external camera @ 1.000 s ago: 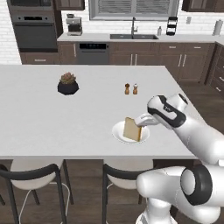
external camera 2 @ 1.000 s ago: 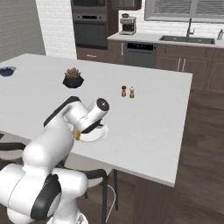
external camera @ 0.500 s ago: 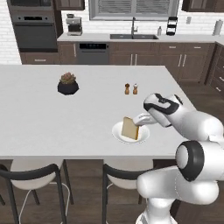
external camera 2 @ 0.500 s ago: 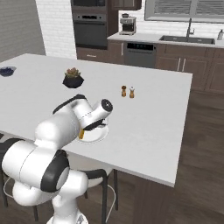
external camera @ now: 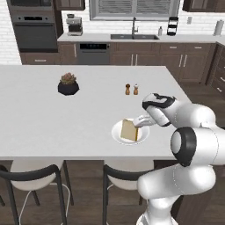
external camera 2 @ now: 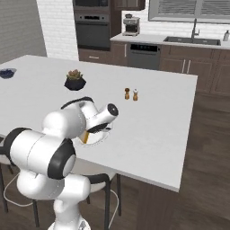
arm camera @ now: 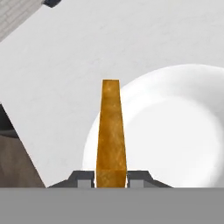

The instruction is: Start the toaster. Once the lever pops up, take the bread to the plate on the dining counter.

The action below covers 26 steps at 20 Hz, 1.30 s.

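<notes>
Golden-brown square bread [external camera: 129, 131] on edge over white plate [external camera: 117, 135], clamped between tool [arm camera: 111, 178] tips.

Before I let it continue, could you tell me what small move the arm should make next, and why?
Probably lower a little and open the tool. Its tips pinch the square golden-brown bread slice edge-on, and the slice already stands over the small round white plate on the white-topped dining counter. I cannot tell whether its lower edge touches the plate.
</notes>
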Tool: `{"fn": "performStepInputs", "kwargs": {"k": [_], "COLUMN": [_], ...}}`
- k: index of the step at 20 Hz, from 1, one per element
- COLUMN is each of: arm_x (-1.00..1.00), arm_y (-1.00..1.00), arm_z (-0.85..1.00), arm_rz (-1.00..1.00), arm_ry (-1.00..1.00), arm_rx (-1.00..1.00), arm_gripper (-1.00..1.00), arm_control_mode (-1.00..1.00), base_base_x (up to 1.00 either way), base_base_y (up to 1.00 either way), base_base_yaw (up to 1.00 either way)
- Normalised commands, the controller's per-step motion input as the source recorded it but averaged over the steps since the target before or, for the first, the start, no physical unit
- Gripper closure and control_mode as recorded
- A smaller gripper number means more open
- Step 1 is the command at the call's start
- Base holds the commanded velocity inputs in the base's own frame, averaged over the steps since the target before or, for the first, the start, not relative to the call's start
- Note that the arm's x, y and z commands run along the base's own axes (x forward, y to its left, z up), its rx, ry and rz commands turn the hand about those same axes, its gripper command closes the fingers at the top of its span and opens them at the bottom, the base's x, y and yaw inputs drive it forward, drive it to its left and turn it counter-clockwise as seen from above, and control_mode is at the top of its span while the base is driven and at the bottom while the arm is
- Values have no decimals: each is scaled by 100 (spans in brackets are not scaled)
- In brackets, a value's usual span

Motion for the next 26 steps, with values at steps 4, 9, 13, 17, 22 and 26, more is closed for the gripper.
{"fn": "performStepInputs", "kwargs": {"k": [4,9,13,17,22,26], "arm_x": [6,6,0,-11,-2,-2], "arm_y": [-8,-7,-2,-6,-11,-32], "arm_z": [-15,-8,-11,-14,0,0], "arm_rz": [4,4,4,3,3,2], "arm_ry": [0,0,0,0,-1,-12], "arm_rx": [0,0,0,0,0,0], "arm_gripper": [100,100,100,-100,-100,-100], "arm_control_mode": [-100,-100,-100,-100,-100,-100], "base_base_x": [0,0,0,0,0,0], "base_base_y": [0,0,0,0,0,0], "base_base_yaw": [0,0,0,0,0,0]}}
